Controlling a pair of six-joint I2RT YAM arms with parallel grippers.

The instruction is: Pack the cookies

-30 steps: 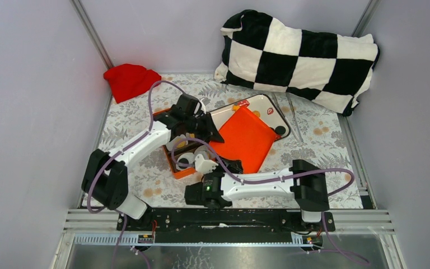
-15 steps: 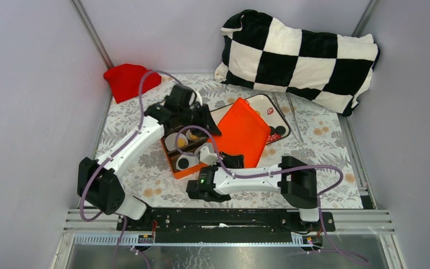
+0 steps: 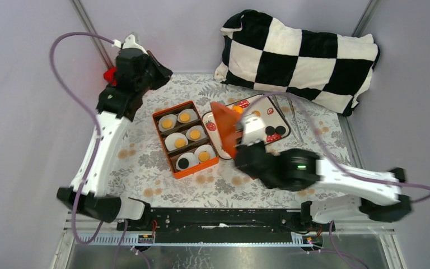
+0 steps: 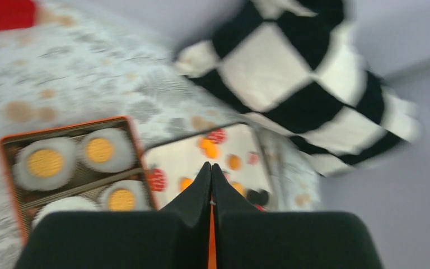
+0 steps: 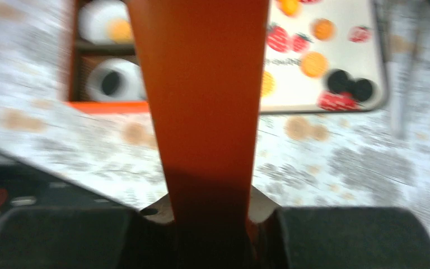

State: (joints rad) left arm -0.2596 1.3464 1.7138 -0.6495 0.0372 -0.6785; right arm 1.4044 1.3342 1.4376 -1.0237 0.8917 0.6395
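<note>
Fingers [image 5: 61, 238] of the right gripper [image 5: 210, 227] are clamped on one edge of a flat orange plastic lid [image 5: 201, 84], which is held on edge and tilted above the near side of a cream-white, dark-rimmed tray printed with strawberries [image 5: 350, 59]. On that tray several loose round cookies [image 5: 313, 64] are seen, some orange-yellow and two black, the black pair lying together near its right end. Just left of the tray, an open orange rectangular box [image 3: 197, 170] is set on the floral-patterned tablecloth [image 3: 145, 151]. Six white paper cup liners [image 3: 169, 141] are lined up in it two by three, each filled with one cookie: five orange-yellow, and one black at the near left. The left gripper [image 4: 211, 185] is raised over the far left corner, well apart from the box, its fingers pressed together on nothing. A red cloth [image 3: 110, 74] is partly hidden behind it. A black-and-white checkered cushion [image 3: 299, 53] is propped at the far wall, and metal tongs [image 3: 294, 120] are laid just right of the tray.
</note>
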